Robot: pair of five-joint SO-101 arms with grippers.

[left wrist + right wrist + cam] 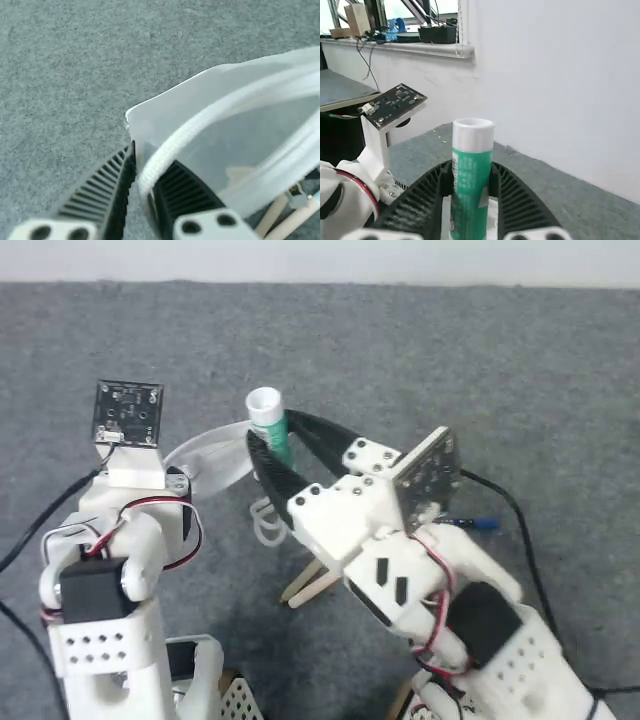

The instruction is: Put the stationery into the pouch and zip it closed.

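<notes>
My right gripper (275, 445) is shut on a green glue stick (269, 426) with a white cap, held upright above the table. In the right wrist view the glue stick (470, 175) stands between the black fingers (515, 200). The translucent pouch (212, 462) is held up just left of it above the grey mat. My left gripper (142, 175) is shut on the pouch's edge (165, 145) by its white zipper, and the pouch mouth (240, 145) gapes open. Wooden sticks (310, 582) lie on the mat under the right arm.
A blue pen tip (480, 523) shows to the right of the right arm. The grey mat (480, 360) stretches away behind the pouch. The left arm's circuit board (395, 104) stands close beside the glue stick in the right wrist view.
</notes>
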